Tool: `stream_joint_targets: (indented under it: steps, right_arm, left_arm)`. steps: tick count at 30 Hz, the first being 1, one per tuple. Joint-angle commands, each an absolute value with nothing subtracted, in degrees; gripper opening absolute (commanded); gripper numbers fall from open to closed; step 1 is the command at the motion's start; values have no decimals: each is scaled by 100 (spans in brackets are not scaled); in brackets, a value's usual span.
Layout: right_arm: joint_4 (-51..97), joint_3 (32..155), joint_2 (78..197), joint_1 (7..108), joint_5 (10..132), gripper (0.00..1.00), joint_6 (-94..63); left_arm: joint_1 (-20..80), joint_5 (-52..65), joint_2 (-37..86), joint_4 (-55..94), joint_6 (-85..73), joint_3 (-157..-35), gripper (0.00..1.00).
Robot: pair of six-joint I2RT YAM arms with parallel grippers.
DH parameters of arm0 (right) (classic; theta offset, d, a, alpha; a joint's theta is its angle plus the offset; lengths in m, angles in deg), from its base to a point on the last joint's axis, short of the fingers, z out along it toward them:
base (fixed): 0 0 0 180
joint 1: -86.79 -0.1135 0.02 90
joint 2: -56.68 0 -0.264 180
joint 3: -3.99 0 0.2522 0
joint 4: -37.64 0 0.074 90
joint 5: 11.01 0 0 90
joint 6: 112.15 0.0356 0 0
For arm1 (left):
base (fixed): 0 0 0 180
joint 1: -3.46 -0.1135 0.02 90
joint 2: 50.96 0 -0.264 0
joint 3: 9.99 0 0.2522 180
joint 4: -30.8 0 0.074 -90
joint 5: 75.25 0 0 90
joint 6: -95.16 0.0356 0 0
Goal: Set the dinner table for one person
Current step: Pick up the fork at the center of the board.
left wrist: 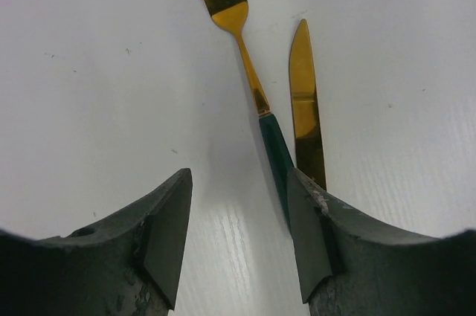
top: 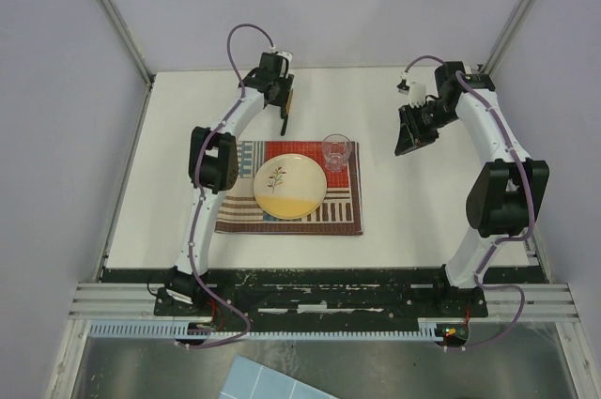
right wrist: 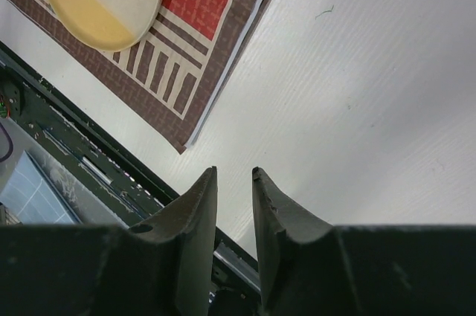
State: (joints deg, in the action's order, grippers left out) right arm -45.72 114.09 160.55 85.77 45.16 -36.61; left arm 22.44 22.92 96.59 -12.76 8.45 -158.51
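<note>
Nearest to you on the dinner table lies the striped placemat. It carries the plate at its centre and the glass at its far right corner. No cutlery lies beside the plate, so that part of the setting is judged still to be done.

Beyond the placemat's far left corner you find the left gripper. Its jaws stand wide apart and clamp nothing. The fork and the knife lie flat on the tabletop in front of it.

- **Long axis.** The fork points away from the claw, with its tines far and its dark green handle near. The jaws would therefore close across the handle, not along it.
- **Offset.** The handle does not lie midway between the jaws. It runs in close to the inner face of the finger on the right of the wrist view, and whether it touches that finger cannot be told.
- **Neighbour.** The knife lies just beside the fork, outside that same finger. Its gold blade is nearly parallel to the fork and its near end is hidden behind the finger.

A small sideways shift toward the fork would likely centre the handle before you close.

Far right, well apart from the cutlery, the right gripper hangs above bare tabletop, its jaws a narrow slit apart with nothing between them. The left arm is plainly the nearer one.
</note>
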Motion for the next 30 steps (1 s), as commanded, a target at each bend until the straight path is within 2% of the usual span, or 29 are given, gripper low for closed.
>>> stream_joint_targets:
  steps: [1,30]
  right_arm:
    - [-4301,11313,15753,8608,4423,33,-3562]
    - [-4258,11199,15675,8652,4343,33,-3578]
  left_arm:
    - [2253,2343,9766,-976,890,-16105,61]
    - [2323,2818,10079,-1119,905,-16123,62]
